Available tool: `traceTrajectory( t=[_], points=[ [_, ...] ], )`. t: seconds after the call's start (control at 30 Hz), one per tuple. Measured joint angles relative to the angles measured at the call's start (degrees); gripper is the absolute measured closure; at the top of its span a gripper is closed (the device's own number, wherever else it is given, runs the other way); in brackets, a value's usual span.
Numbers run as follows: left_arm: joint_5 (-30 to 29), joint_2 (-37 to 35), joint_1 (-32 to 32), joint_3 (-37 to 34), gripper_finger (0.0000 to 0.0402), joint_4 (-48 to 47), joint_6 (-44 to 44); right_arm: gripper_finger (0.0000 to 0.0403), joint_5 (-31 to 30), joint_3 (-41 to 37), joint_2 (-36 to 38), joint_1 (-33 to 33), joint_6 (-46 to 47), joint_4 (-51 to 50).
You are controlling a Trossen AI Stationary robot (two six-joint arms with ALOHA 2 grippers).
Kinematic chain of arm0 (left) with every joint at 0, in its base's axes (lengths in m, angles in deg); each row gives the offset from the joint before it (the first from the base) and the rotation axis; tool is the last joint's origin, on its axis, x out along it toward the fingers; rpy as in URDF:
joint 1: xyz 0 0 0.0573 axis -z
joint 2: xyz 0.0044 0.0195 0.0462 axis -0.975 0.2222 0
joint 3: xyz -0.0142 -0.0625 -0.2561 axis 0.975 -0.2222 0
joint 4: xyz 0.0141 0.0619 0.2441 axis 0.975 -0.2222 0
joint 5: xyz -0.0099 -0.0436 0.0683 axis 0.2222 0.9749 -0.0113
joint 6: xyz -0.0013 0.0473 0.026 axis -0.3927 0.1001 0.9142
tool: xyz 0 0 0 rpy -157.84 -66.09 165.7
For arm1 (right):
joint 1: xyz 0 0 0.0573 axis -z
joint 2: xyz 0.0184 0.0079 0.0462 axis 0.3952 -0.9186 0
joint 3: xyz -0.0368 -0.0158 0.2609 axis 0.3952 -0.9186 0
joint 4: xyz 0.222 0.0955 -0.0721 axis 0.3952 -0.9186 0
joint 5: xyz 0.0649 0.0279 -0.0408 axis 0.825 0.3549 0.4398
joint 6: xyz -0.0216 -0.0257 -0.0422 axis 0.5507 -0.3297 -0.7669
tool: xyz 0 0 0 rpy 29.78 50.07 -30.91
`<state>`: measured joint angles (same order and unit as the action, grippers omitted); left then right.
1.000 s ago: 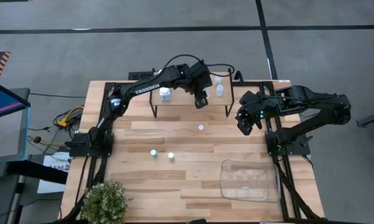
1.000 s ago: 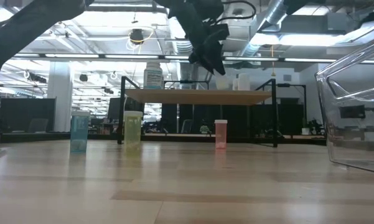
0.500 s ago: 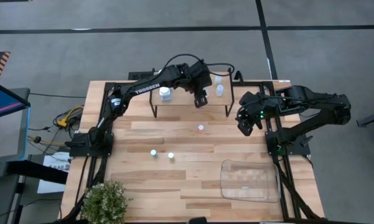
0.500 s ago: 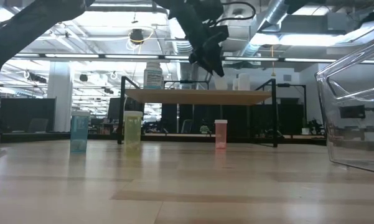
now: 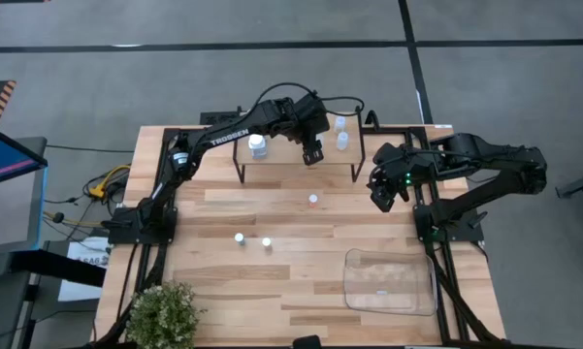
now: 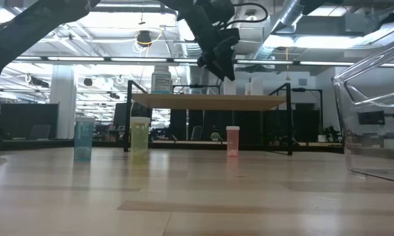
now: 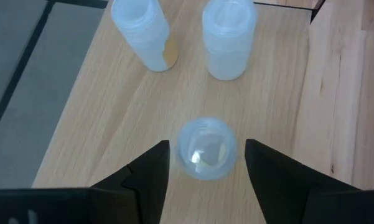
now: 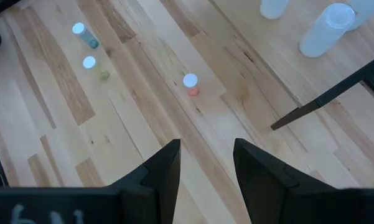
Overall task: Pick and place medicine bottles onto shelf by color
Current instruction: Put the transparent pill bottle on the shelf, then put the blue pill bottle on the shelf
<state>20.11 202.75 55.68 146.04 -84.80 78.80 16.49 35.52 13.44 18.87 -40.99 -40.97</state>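
My left gripper [image 5: 312,154] is open above the shelf [image 5: 281,166], a light board on black legs. In the left wrist view its fingers [image 7: 206,146] stand on either side of a small clear-bluish bottle [image 7: 205,149] that stands upright on the board [image 7: 112,112], with a gap on each side. Two white bottles [image 7: 140,31] [image 7: 229,37] stand beyond it, and another white bottle [image 5: 258,145] stands at the shelf's left. A red-orange bottle [image 5: 313,200], a bluish one [image 5: 240,237] and a yellow-green one [image 5: 267,243] stand on the table. My right gripper [image 5: 380,199] waits open and empty at the table's right.
A clear plastic tray [image 5: 390,281] lies at the near right of the table. A potted plant [image 5: 163,315] stands at the near left corner. The shelf's black legs [image 6: 289,124] reach down to the table near its far edge.
My left gripper has drawn slightly toward the table's far edge. The bottle between its fingers has come upright; the other bottles have stayed where they were.
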Motion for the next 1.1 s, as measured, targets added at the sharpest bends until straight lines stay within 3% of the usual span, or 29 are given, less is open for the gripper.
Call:
traceTrajectory(
  t=[0.4,0.6,0.73,1.1],
  points=[
    [-0.07,0.0,0.0,0.02,0.02,1.94,-0.07,0.023,0.0,0.0,0.0,0.0,-0.13,-0.01],
    [0.33,0.0,0.34,3.22,0.02,1.09,0.54,0.023,0.02,0.0,0.0,0.0,-0.13,-0.07],
    [0.53,-3.68,1.52,2.67,0.02,2.1,0.8,0.023,0.04,0.0,0.02,0.0,-0.08,-0.1],
    [0.29,-11.34,8.09,2.73,0.02,-16.97,-3.48,0.023,0.09,0.0,0.0,-0.07,0.04,-0.24]
  ],
)
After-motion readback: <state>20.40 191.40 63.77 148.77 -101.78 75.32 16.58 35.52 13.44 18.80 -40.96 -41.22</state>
